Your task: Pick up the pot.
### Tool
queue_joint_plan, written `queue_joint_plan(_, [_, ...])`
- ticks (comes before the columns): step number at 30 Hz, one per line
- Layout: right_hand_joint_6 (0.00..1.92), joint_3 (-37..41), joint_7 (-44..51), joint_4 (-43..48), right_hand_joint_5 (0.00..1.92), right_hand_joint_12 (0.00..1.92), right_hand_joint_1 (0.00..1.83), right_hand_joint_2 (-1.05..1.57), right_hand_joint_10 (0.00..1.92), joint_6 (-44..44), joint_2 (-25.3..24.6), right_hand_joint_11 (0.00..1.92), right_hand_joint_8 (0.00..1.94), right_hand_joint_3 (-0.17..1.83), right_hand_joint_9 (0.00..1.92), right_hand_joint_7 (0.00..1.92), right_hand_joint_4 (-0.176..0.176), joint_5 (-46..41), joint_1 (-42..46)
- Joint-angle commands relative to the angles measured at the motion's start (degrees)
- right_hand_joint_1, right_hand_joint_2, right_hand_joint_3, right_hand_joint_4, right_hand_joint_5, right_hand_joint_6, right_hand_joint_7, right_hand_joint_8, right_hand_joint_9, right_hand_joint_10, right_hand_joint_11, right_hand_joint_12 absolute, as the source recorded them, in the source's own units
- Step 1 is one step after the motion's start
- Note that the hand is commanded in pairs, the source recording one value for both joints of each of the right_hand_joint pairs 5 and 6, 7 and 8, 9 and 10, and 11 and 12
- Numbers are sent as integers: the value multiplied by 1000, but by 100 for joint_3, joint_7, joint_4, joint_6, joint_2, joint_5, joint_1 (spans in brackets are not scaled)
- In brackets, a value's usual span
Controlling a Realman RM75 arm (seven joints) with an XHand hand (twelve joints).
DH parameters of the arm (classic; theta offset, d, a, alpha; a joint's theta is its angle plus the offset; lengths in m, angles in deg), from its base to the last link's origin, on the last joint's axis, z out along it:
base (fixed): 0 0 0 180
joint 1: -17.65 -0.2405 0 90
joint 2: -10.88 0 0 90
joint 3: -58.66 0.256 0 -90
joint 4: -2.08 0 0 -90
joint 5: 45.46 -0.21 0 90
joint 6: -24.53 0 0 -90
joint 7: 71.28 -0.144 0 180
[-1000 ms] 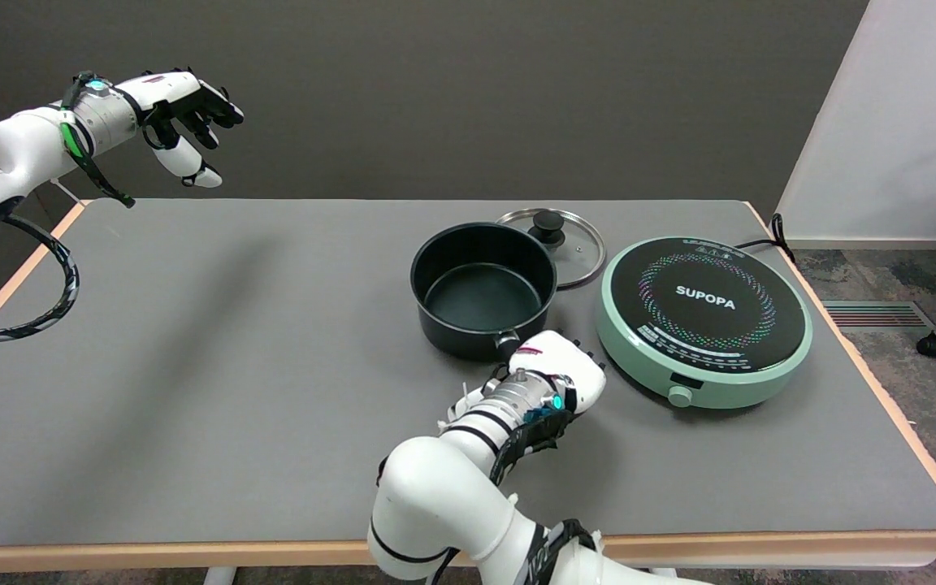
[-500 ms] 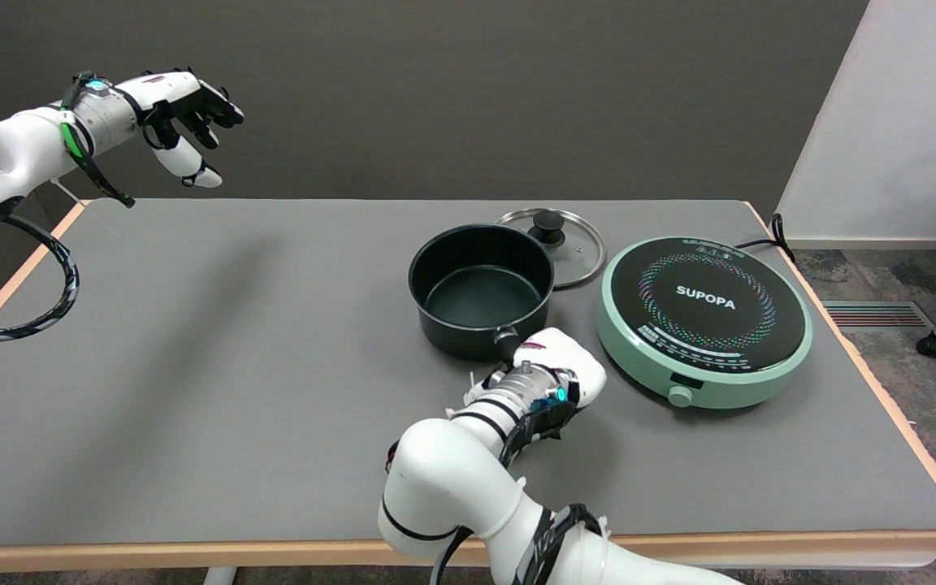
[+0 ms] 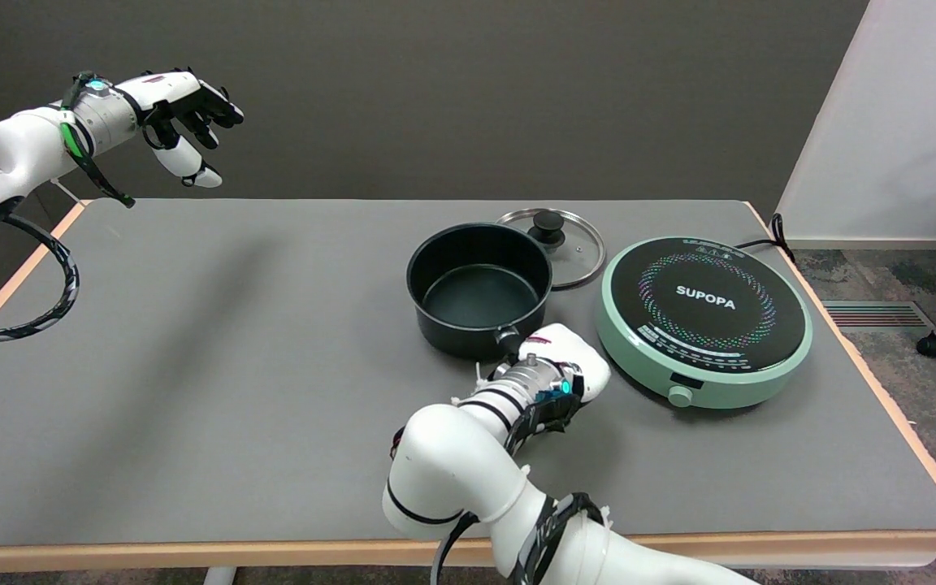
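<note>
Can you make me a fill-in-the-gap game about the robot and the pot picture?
1. The pot has nothing inside, so it is ____.
2. The glass lid lies on the ____, behind the pot.
3. The word printed on the green cooker is ____.
4. The right hand is at the pot's ____.

Missing words: empty; table; SUPOPA; handle

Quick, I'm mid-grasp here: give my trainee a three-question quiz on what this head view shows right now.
1. True or false: the glass lid sits on the pot.
2. The right hand is closest to which part of the pot: A) far rim, B) the handle stub on its near side, C) the inside?
3. What stands to the right of the pot?

Key: 1. False; the lid lies on the table behind the pot. 2. B. 3. The green induction cooker.
</note>
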Motion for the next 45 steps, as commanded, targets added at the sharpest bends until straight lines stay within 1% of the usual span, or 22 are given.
queue_joint_plan(1, [1560,268,-31,62,1560,1560,1235,419,1560,49,18,1560,1560,860,1560,1560,-98,-121,-57])
queue_joint_plan(4, [1556,310,-54,91,1556,1556,1222,495,1556,49,34,1556,1556,860,1556,1556,-98,-121,-41])
queue_joint_plan(6, [1551,331,-67,107,1551,1551,1189,622,1551,38,39,1551,1551,849,1551,1551,-97,-121,-33])
queue_joint_plan(7, [1549,337,-67,117,1549,1549,1182,646,1549,30,42,1549,1549,846,1549,1549,-97,-121,-33])
queue_joint_plan(10, [1550,344,-67,163,1550,1550,1087,842,1550,6,69,1550,1550,811,1550,1550,-97,-93,-14])
queue_joint_plan(12, [1561,323,-94,197,1561,1561,1023,906,1561,1,90,1561,1561,833,1561,1561,-95,-65,2])
queue_joint_plan(15, [1569,299,-107,232,1569,1569,1014,880,1569,-2,119,1569,1569,835,1569,1569,-94,-86,7])
queue_joint_plan(16, [1569,293,-90,237,1569,1569,1036,829,1569,-33,121,1569,1569,818,1569,1569,-94,-73,7])
queue_joint_plan(17, [1569,261,-57,253,1569,1569,1077,720,1569,-104,138,1569,1569,798,1569,1569,-94,-43,10])
queue_joint_plan(20, [1606,196,-77,329,1606,1606,1118,472,1606,-231,183,1606,1606,855,1606,1606,-96,-10,26])
queue_joint_plan(21, [1627,217,-52,368,1627,1627,1118,455,1627,-247,183,1627,1627,858,1627,1627,-95,-31,31])
queue_joint_plan(23, [1719,238,-52,424,1719,1719,1107,440,1719,-273,185,1719,1719,854,1719,1719,-78,-89,31])
queue_joint_plan(27, [1910,259,-52,511,1910,1910,1097,421,1910,-332,191,1910,1910,819,1910,1910,-23,-204,28])
queue_joint_plan(28, [1920,259,-52,506,1920,1920,1112,398,1920,-342,191,1920,1920,801,1920,1920,-17,-233,17])
queue_joint_plan(30, [1920,237,-52,457,1920,1920,1137,374,1920,-340,191,1920,1920,771,1920,1920,-16,-235,-12])
queue_joint_plan(34, [1920,284,-38,340,1920,1920,1216,381,1920,-270,159,1920,1920,717,1920,1920,-18,-250,-79])
queue_joint_plan(36, [1920,318,-12,334,1920,1920,1263,501,1920,-255,161,1920,1920,702,1920,1920,-21,-308,-92])
queue_joint_plan(39, [1920,363,-4,378,1920,1920,1271,558,1920,-255,190,1920,1920,756,1920,1920,-32,-385,-105])
queue_joint_plan(43, [1920,379,-4,405,1920,1920,1275,566,1920,-260,212,1920,1920,806,1920,1920,-33,-385,-105])
queue_joint_plan(45, [1920,368,-4,426,1920,1920,1251,681,1920,-281,236,1920,1920,838,1920,1920,-34,-373,-105])
